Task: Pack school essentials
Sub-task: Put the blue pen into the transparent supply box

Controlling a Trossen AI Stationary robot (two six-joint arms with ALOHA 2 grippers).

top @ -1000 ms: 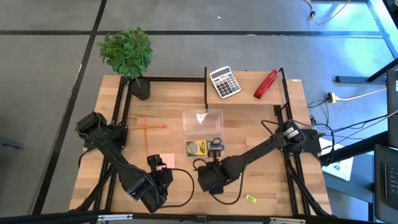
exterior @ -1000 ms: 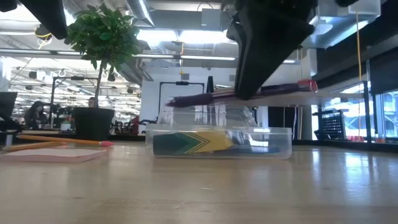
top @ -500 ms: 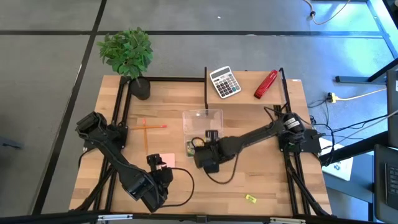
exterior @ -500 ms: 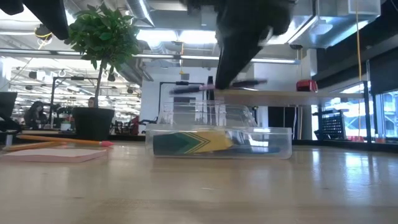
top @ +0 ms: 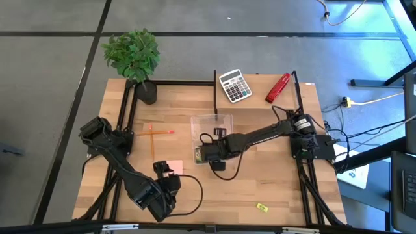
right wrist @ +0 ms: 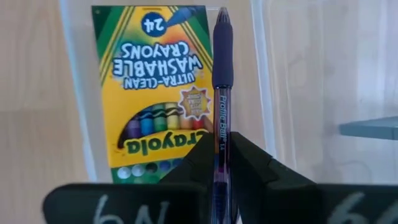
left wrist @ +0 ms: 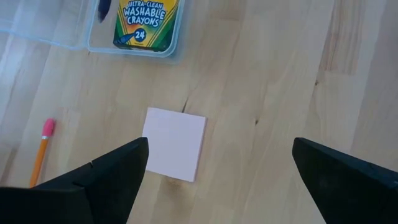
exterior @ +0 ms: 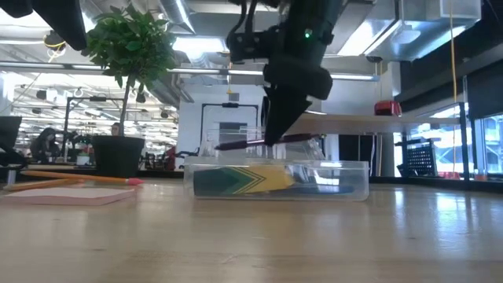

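Note:
My right gripper (top: 211,154) (right wrist: 221,149) hangs over the open clear case (top: 211,138), shut on a dark pen (right wrist: 222,87) (exterior: 251,143). The green-yellow crayon box (right wrist: 158,93) (top: 204,155) lies flat in the case's base. My arm hides the scissors. My left gripper (top: 168,181) (left wrist: 221,180) waits open over the pink note pad (left wrist: 175,143) (top: 175,167), which lies flat on the table. Two orange pencils (top: 156,133) lie left of the case, and a tiny yellow piece (top: 262,207) sits near the table's near edge. My right gripper pinches the pen's clear barrel (right wrist: 221,134), just behind the dark rubber grip, between its two fingers (right wrist: 249,162). The fingers come from above and lie across the pen. The pen is lifted clear and almost level, well above the case's base and the crayon box.
A grey calculator (top: 234,86) and a red stapler (top: 277,88) sit on the raised far shelf. A potted plant (top: 135,58) stands at the far left corner. The case's lid (top: 212,122) lies open toward the far edge. Bare wood stretches right of the case.
My right gripper has carried the pen from near the table's near edge toward the far edge and slightly left, ending over the case. The pen stayed well above the case's base. The gripper stayed shut on it.

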